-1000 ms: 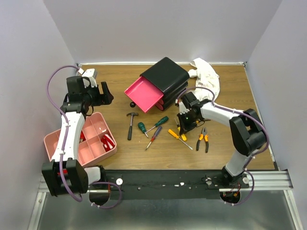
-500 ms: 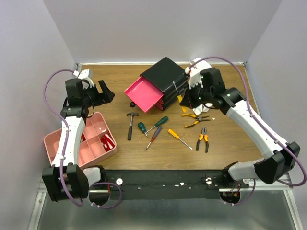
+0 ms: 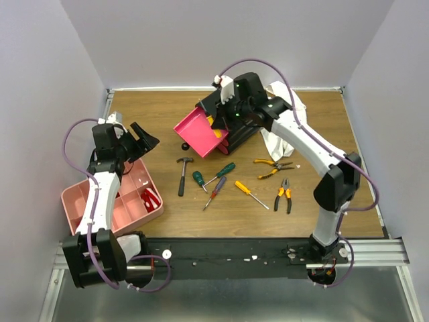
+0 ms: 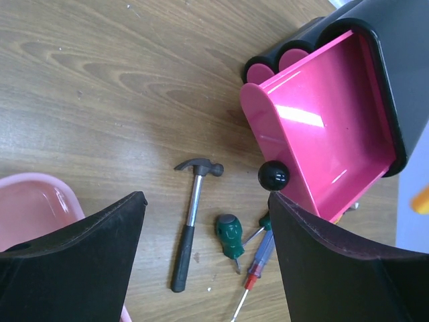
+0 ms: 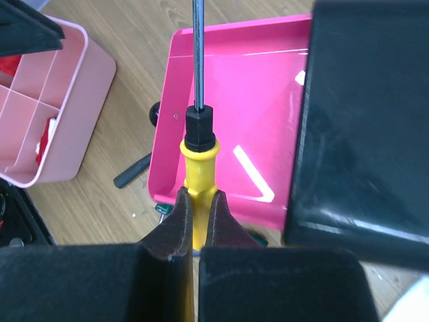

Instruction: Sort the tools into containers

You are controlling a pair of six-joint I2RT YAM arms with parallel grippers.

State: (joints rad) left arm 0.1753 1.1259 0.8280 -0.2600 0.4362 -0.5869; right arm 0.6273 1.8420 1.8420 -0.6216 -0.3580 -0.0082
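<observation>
Pale-pink tray (image 3: 70, 200) is lying at the near left edge of the table (image 3: 154, 114); its red contents are not being resolved. Left end effector (image 3: 146, 136) is hanging wide, gripping nothing, over bare wood between tray and black box (image 4: 405, 80). Being counted on the table: one hammer (image 3: 182, 176), four screwdrivers (image 3: 226, 169), two pliers (image 3: 284, 194). Top drawer (image 4: 328, 127) is standing open; the lower drawers are being mostly hidden. Right end effector (image 5: 198, 201) is being clamped on a fifth, yellow-handled screwdriver (image 5: 199, 157) above that drawer. White cloth (image 3: 288, 100) is being partly hidden.

Magenta-pink drawer (image 4: 322, 141), black box (image 5: 362, 121), yellow-handled screwdriver (image 5: 199, 168), pale-pink tray (image 5: 94, 80), black-handled hammer (image 4: 191, 215), orange-and-black pliers (image 3: 284, 194), brown wood-grain table (image 4: 100, 87)
</observation>
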